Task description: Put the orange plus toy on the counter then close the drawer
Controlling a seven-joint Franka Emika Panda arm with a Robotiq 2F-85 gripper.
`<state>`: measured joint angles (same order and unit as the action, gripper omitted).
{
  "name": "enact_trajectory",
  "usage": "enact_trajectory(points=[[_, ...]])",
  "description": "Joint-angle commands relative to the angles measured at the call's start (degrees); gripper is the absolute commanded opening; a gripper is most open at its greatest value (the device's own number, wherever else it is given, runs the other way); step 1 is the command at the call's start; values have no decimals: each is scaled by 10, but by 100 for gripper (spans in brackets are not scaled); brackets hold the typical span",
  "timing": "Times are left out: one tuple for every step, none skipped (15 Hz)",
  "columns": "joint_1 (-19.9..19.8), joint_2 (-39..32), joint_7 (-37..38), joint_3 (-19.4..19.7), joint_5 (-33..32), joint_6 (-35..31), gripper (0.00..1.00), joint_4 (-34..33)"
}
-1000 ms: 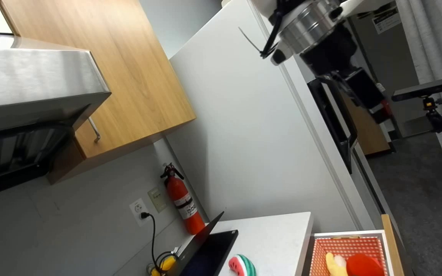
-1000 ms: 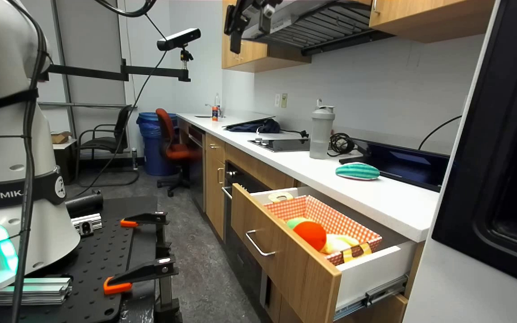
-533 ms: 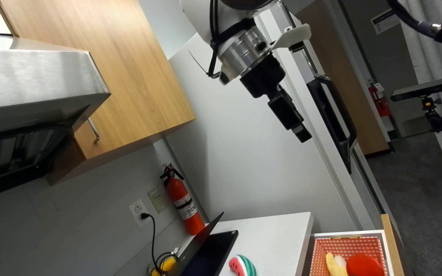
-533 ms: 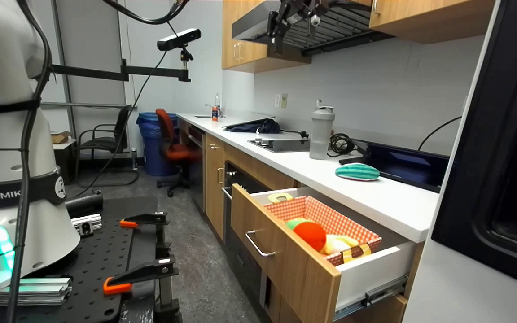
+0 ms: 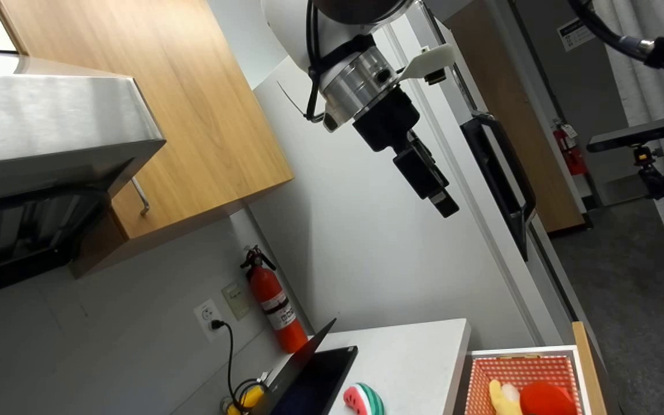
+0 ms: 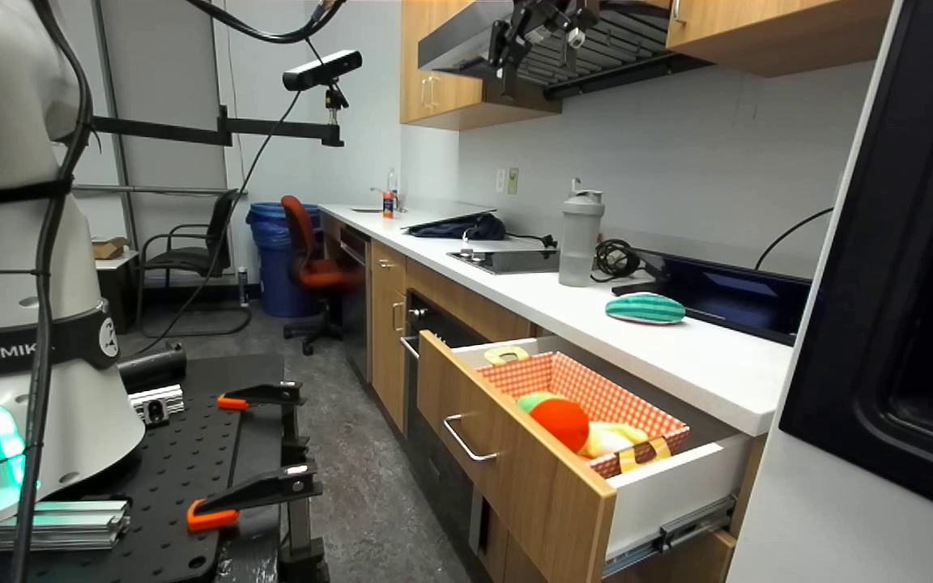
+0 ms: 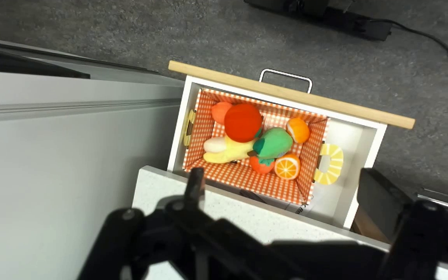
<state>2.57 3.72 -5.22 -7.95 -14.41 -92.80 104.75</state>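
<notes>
The orange plus toy, a rounded red-orange blob (image 7: 243, 122), lies in a checkered basket inside the open drawer. It also shows in both exterior views (image 5: 548, 397) (image 6: 560, 425). The drawer has a light wood front (image 6: 507, 461), (image 7: 292, 94) and is pulled out. The white counter (image 6: 709, 368) borders the drawer; its edge shows in the wrist view (image 7: 247, 214). My gripper (image 7: 284, 184) is wide open with nothing between its fingers. It hangs high above the counter and drawer in both exterior views (image 5: 444, 203) (image 6: 538, 69), well apart from the toy.
The checkered basket (image 7: 309, 159) also holds a green toy (image 7: 274, 143), a pale yellow toy (image 7: 228, 149) and several orange ones. A watermelon toy (image 6: 645, 308), a grey bottle (image 6: 581, 239) and a dark screen (image 6: 726, 291) are on the counter. A tall white panel (image 7: 72, 163) stands beside the drawer.
The arm has swung across: the gripper moved left and down in an exterior view, right in the other view, slowing in the last half second. Drawer and toys have not moved.
</notes>
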Motion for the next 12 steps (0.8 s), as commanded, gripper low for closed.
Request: enact_trajectory(points=[[10,-1,1,9,0,2,100,-2],[10,-1,1,9,0,2,100,-2],[10,-1,1,9,0,2,100,-2],[10,-1,1,9,0,2,100,-2],[10,-1,1,9,0,2,100,-2],[10,-4,7,10,1,-5,100,-1],[10,-8,14,10,2,-6,100,-1],[11,-12,24,9,7,-9,100,0],[11,-16,33,9,9,-11,100,1],[12,-20,48,8,15,-12,100,0],[13,-25,61,8,23,-17,100,3],[14,-29,73,8,30,-21,100,4]])
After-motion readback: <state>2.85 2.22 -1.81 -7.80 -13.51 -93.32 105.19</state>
